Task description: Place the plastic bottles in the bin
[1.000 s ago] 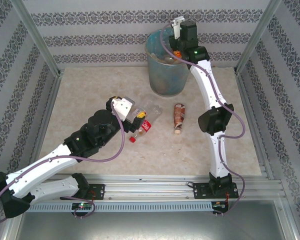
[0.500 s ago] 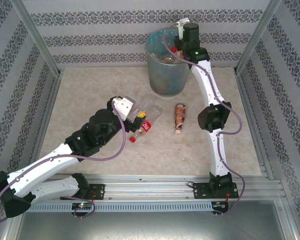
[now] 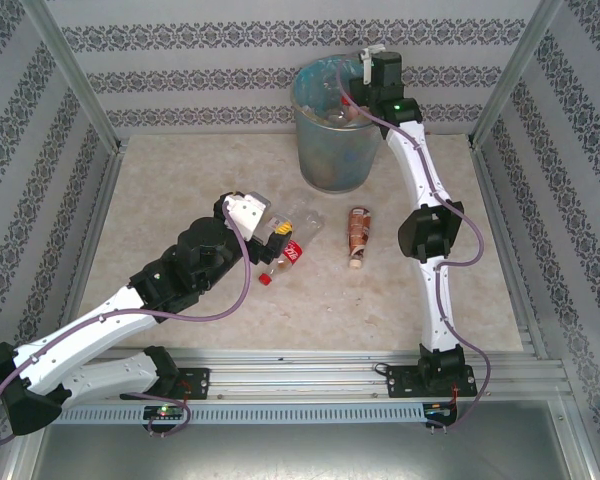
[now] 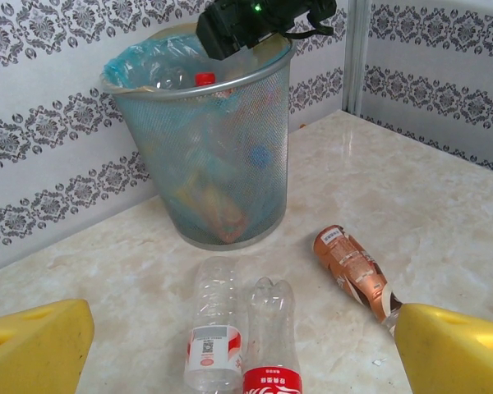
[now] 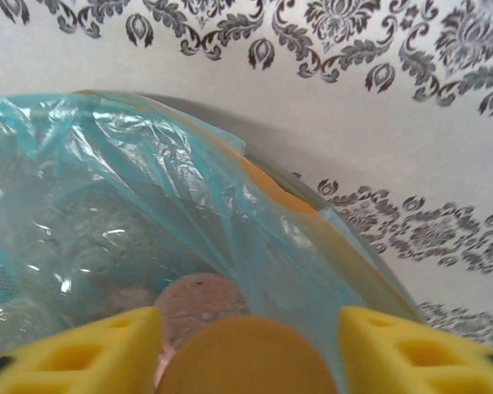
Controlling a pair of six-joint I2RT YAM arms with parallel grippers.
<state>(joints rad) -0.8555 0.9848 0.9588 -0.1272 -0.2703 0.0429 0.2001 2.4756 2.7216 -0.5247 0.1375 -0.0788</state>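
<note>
Left claw (image 4: 242, 349): released, two bottles (image 4: 273, 328) ahead.
Right claw (image 5: 248, 328): over bin (image 3: 330, 150), 12 o'clock; I cannot tell its grip.
Handling: light, crushable, slick; I'd grasp mid-body.

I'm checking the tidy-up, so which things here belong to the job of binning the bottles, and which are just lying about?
Job: bin; brown-labelled bottle; red-labelled bottle; white-and-red-labelled bottle; red-capped bottle inside the bin.
Not the job: patterned wall; metal frame post.
</note>
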